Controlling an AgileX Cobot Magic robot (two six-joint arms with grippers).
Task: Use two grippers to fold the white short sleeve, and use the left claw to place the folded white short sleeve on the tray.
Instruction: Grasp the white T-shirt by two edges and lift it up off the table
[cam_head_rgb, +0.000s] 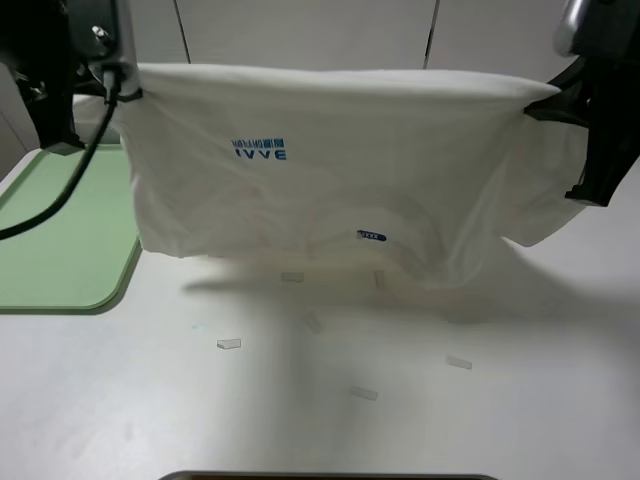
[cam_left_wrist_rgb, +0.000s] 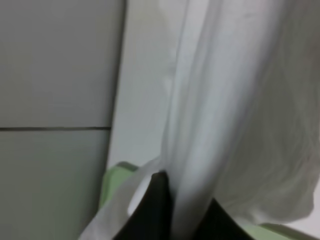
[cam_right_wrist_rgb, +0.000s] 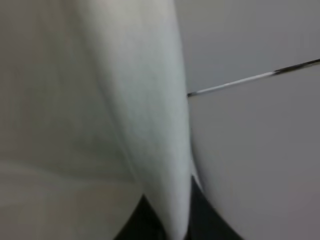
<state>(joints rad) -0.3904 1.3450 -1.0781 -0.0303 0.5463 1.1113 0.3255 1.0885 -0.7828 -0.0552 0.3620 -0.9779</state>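
We hold the white short sleeve aloft, left gripper clamped on one top corner, right gripper clamped on the other, tray at our left side.

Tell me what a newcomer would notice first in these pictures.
The white shirt dominates: it hangs stretched like a curtain over the table. Its top corners are pinched by the left gripper at the upper left and the right gripper at the upper right. Blue lettering stands out on its left half, and the green tray lies on the table's left side.
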